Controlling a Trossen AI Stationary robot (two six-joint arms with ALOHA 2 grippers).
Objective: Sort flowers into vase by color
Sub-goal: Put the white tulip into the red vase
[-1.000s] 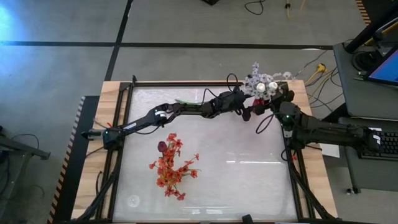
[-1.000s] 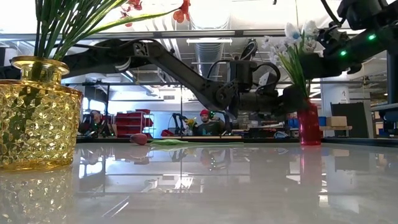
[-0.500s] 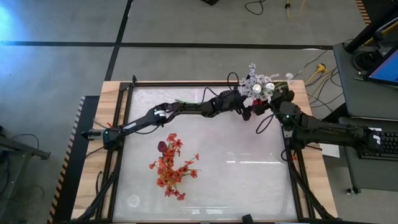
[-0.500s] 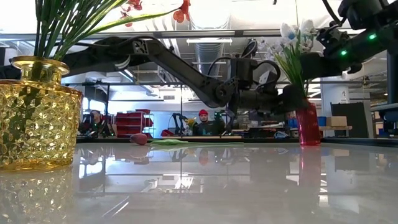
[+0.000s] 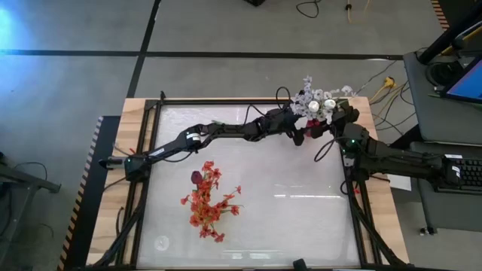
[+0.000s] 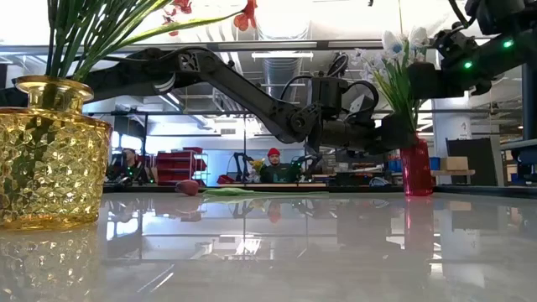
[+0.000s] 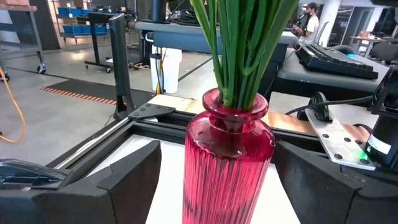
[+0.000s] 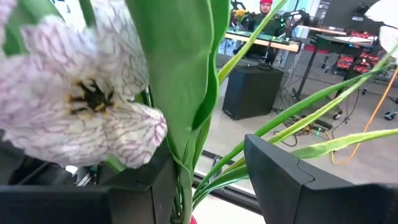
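Left gripper (image 7: 214, 186), fingers spread, straddles the red vase (image 5: 300, 135) at the table's far right corner; right gripper (image 8: 208, 186), also spread, brackets the upright white-flower stems (image 8: 186, 124) above it, its fingers pointing nearly level.

Two dark jointed arms — black cables, green indicator lights.

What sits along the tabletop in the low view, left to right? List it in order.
Yellow glass vase with green stems, then the dark maroon bud lying on the table with its stem trailing right, then the red vase holding the white flowers.
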